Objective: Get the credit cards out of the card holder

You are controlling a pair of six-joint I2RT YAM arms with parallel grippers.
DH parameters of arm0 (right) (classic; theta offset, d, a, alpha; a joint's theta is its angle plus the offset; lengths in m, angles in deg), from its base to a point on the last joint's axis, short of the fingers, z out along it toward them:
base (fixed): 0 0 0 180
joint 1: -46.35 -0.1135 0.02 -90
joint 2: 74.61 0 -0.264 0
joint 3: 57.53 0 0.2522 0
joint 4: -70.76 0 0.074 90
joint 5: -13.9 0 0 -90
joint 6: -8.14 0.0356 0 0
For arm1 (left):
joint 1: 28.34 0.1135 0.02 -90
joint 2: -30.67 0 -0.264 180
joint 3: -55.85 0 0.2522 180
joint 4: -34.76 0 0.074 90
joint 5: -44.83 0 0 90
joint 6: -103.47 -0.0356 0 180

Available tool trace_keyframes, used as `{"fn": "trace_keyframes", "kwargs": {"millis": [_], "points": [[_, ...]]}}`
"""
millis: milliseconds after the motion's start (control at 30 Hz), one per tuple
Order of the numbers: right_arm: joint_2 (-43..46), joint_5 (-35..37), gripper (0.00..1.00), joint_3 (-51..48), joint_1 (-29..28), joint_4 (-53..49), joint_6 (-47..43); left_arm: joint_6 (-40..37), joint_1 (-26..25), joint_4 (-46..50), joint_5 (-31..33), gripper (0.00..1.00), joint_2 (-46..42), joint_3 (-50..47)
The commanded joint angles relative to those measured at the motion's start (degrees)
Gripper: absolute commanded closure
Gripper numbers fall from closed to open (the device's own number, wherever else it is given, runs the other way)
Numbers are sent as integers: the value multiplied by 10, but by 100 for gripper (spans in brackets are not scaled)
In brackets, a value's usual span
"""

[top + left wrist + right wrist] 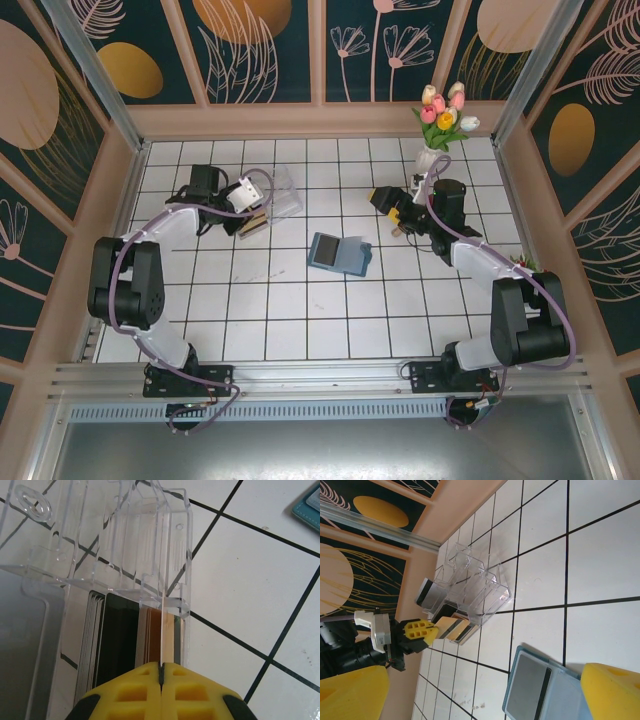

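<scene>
The card holder [338,252] lies open and flat near the middle of the white tiled desk [300,320], its grey inner pockets facing up. It lies apart from both arms. At about 10 o'clock from it stands a clear plastic box [277,193], and the left jaws meet that box from its 8 o'clock side. They are pressed together on a tan credit card [167,630], seen edge-on from the left wrist. The card's far end reaches into the box's end compartment, against its outer wall. More credit cards [120,635] stand upright in a row in that compartment, one of them dark and several pale. From the right wrist the same tan card shows as a slanted strip between the yellow fingers [420,630] and the box. The right jaws hang at about 2 o'clock from the card holder, spread wide apart with nothing between them. A vase of tulips [443,120] stands at 1 o'clock, by the back wall.
</scene>
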Motion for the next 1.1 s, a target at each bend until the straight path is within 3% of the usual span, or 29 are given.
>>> {"fn": "trace_keyframes", "kwargs": {"millis": [0, 267, 533, 800, 933, 1067], "points": [[13, -13, 1, -7, 4, 1, -2, -32, 3, 37, -26, 100, 25, 32], [1, -24, 1, -9, 3, 14, 7, -33, 3, 40, -21, 93, 41, 33], [2, -25, 1, -9, 2, 15, 10, -42, 4, 26, 39, 84, 47, 25], [3, -27, 1, -11, 1, 19, 13, -37, 3, 32, 21, 77, 26, 31], [7, -20, 1, -9, -3, 11, 7, -6, 3, 25, -12, 74, -8, 39], [16, 28, 1, 6, -26, -41, -25, 88, 3, -28, -29, 66, -57, 34]]}}
